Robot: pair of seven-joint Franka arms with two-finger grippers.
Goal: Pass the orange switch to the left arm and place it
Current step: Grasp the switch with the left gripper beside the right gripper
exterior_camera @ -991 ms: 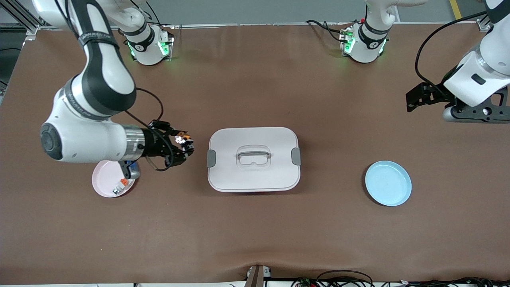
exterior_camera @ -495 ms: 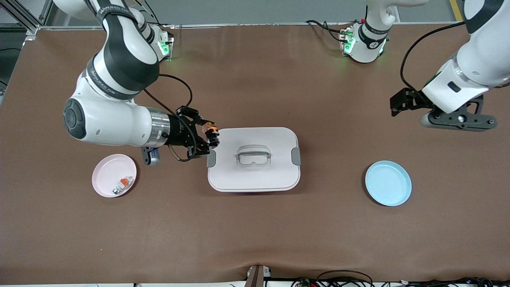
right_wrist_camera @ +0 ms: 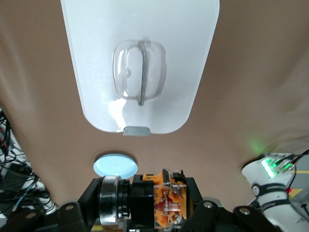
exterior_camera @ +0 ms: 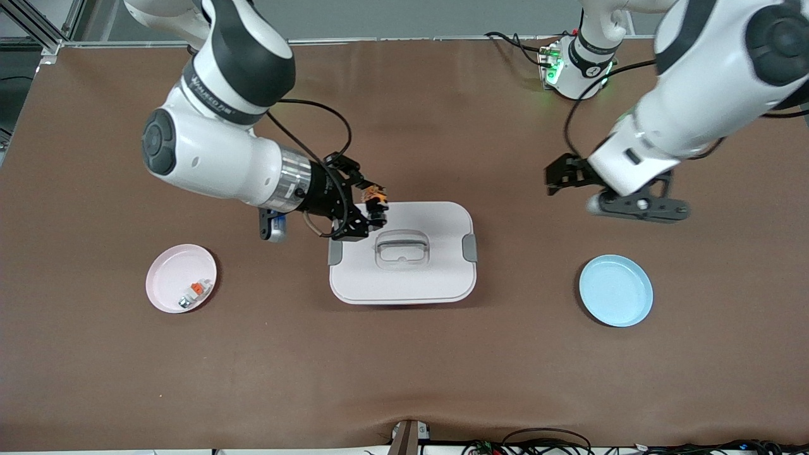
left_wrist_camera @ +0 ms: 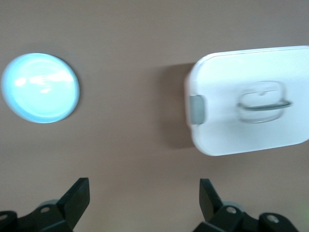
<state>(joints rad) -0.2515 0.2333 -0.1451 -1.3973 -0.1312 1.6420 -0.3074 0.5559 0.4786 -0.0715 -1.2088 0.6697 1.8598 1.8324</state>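
The orange switch (exterior_camera: pixel 374 197), black-bodied with an orange end, is held sideways in my right gripper (exterior_camera: pixel 370 212), which is shut on it. It hangs over the corner of the white box (exterior_camera: pixel 411 278) at the right arm's end. The right wrist view shows the switch (right_wrist_camera: pixel 154 203) between the fingers, with the box lid (right_wrist_camera: pixel 140 63) below. My left gripper (exterior_camera: pixel 551 181) is open and holds nothing, over bare table between the box and the blue plate (exterior_camera: pixel 616 291). In the left wrist view the left gripper (left_wrist_camera: pixel 143 195) has only tabletop between its fingers, with the box (left_wrist_camera: pixel 251 101) off to one side.
A pink plate (exterior_camera: pixel 181 278) at the right arm's end holds a small white-and-silver piece with an orange tab (exterior_camera: pixel 193 294). The blue plate (left_wrist_camera: pixel 39 88) lies at the left arm's end. The box has a grey handle (exterior_camera: pixel 402 243) and grey side latches.
My right arm has carried the switch from beside the pink plate to over the box's corner. The left arm has swung in from the table's end toward the box.
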